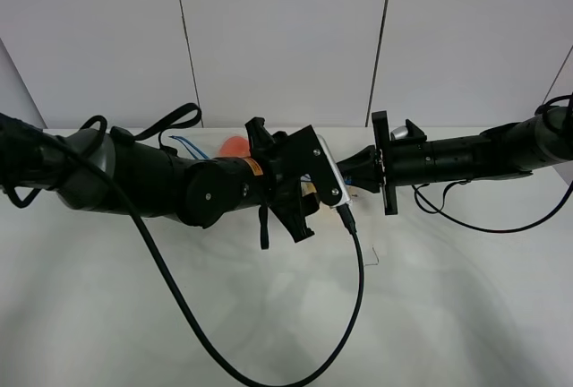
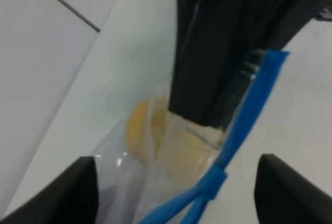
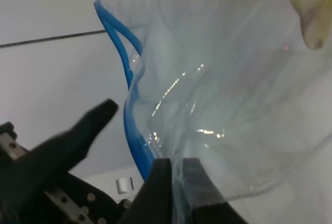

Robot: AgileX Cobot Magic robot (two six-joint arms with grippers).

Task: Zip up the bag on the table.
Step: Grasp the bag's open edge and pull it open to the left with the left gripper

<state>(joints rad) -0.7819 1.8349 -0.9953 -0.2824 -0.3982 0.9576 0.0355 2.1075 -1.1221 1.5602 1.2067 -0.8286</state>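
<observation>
Pinching one end of the bag (image 3: 233, 105), one claw shut, the other wide.
The right claw (image 3: 179, 185) is clamped tight on the bag's clear plastic, just beside its blue zip strip (image 3: 128, 115). Facing it closely, the left claw (image 2: 176, 175) stands wide, its two fingers (image 2: 57, 198) either side of that strip and clear of it. Away from the right claw the strip splits into two strands. Inside the single bag, one yellow pear (image 2: 142, 130) sits just past the right claw's tips; one orange (image 1: 235, 147) shows farther off, beyond the left claw. The white table (image 1: 448, 315) spreads beneath both claws.
</observation>
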